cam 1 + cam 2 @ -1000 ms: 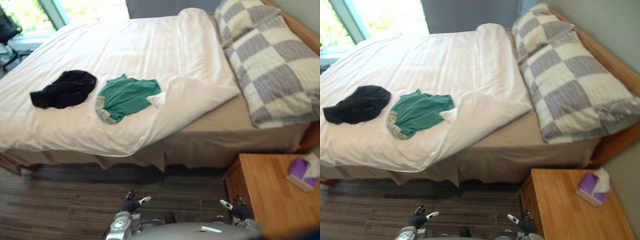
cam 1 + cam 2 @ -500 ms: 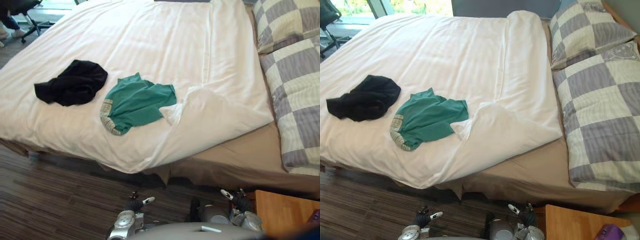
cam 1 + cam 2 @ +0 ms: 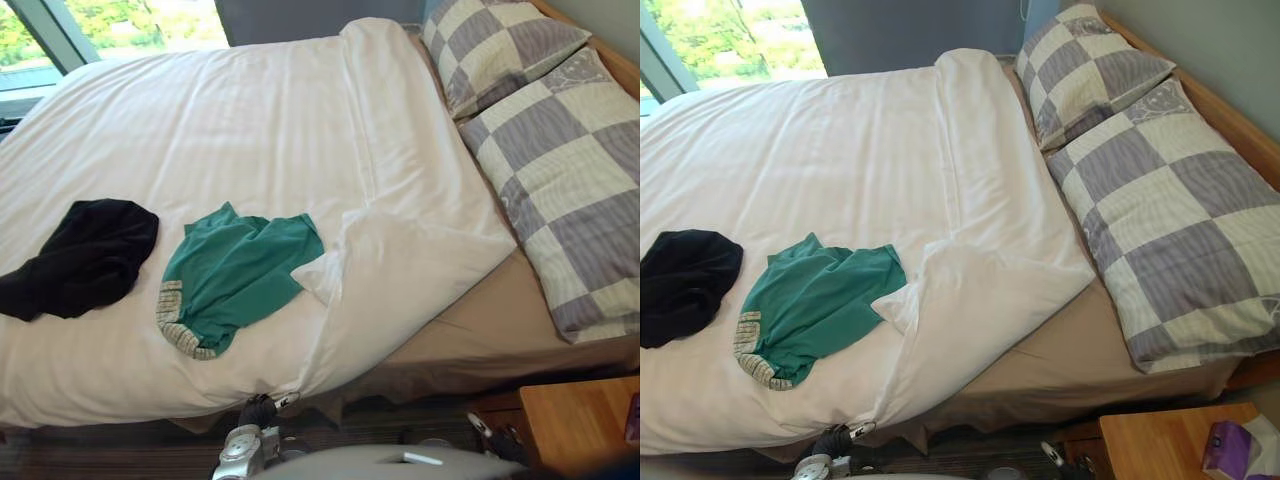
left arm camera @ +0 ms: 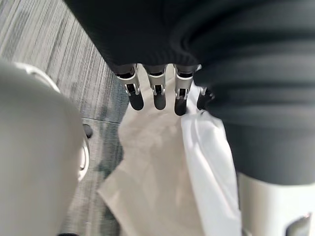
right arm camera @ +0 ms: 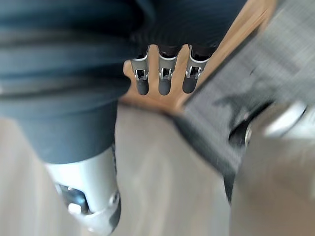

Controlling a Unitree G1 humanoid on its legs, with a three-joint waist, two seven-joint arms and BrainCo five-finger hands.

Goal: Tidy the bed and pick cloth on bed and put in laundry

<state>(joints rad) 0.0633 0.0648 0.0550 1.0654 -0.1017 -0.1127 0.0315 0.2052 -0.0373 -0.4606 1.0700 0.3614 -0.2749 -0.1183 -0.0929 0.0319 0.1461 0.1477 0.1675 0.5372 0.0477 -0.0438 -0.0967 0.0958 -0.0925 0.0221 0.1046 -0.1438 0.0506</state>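
**Left hand.** In its wrist view the left hand (image 4: 158,92) is shown with fingers straight and relaxed, and nothing is grasped. Past the dark tips, the hanging edge of the white duvet (image 4: 206,162) and the striped floor (image 4: 49,44) are seen. The left eye view places this hand low, just in front of the bed's near edge and at the duvet's overhang.

**Right hand.** The right hand (image 5: 164,78) is likewise shown released and empty in its wrist view, with the fingers extended. In the left eye view it is placed low beside the wooden nightstand (image 3: 580,425). A purple and white tissue box (image 3: 1230,450) on that nightstand is shown clearly in the right eye view.

**Bed.** The green garment (image 3: 240,275) lies crumpled on the duvet near the near edge, touching the turned-back duvet corner. The black garment (image 3: 75,258) lies on the duvet to its left, a little apart, and neither garment is touched by a hand. A tan sheet (image 3: 480,330) is exposed beside the folded corner. Two checked pillows (image 3: 560,170) are seen at the head of the bed, on the robot's right.
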